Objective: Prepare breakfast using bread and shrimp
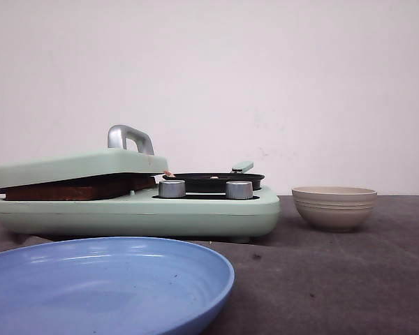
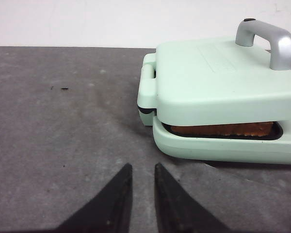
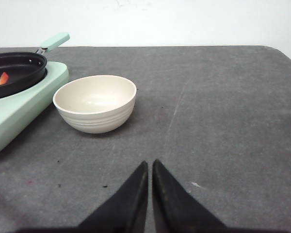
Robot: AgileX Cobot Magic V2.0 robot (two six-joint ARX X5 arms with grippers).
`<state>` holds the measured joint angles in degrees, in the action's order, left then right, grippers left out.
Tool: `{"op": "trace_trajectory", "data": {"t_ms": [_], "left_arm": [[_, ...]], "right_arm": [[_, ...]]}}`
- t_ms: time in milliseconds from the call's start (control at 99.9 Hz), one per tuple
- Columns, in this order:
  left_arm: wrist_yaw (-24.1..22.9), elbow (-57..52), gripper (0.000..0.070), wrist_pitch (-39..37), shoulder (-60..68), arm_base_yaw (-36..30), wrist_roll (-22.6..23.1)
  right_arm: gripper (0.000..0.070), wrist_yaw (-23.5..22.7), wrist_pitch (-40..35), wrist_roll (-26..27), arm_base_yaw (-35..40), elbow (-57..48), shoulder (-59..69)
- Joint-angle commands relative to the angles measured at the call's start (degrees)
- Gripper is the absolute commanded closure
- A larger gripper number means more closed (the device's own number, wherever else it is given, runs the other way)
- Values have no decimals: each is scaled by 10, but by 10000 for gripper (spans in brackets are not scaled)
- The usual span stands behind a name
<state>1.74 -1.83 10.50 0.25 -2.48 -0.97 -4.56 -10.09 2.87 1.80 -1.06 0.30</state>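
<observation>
Toasted brown bread (image 2: 223, 129) lies clamped under the mint-green press lid (image 2: 218, 77) of the breakfast maker (image 1: 195, 209); only its dark edge (image 1: 77, 188) shows in the front view. One pinkish-orange shrimp (image 3: 2, 79) lies in the black pan (image 3: 17, 73) on the maker, and its tip (image 1: 169, 172) peeks out beside the lid. My left gripper (image 2: 143, 167) hovers low over the table in front of the press, slightly open and empty. My right gripper (image 3: 150, 164) is shut and empty, a short way from the beige bowl (image 3: 95, 103).
The ribbed beige bowl (image 1: 334, 207) stands empty to the right of the maker. A large blue plate (image 1: 105, 286) sits at the near left. The lid carries a silver handle (image 1: 129, 138). Two silver knobs (image 1: 172, 188) face forward. The pan's green handle (image 3: 54, 41) points away.
</observation>
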Motion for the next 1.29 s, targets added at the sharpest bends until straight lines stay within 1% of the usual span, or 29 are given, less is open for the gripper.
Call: {"op": "trace_trajectory", "data": {"t_ms": [0, 160, 1281], "left_arm": [[2, 10, 700, 3, -1, 0, 3], [2, 10, 700, 3, -1, 0, 3], [2, 10, 700, 3, -1, 0, 3]], "right_arm": [[693, -3, 3, -10, 0, 4, -1], [693, 0, 13, -9, -1, 4, -1], [693, 0, 13, -9, -1, 4, -1]]}}
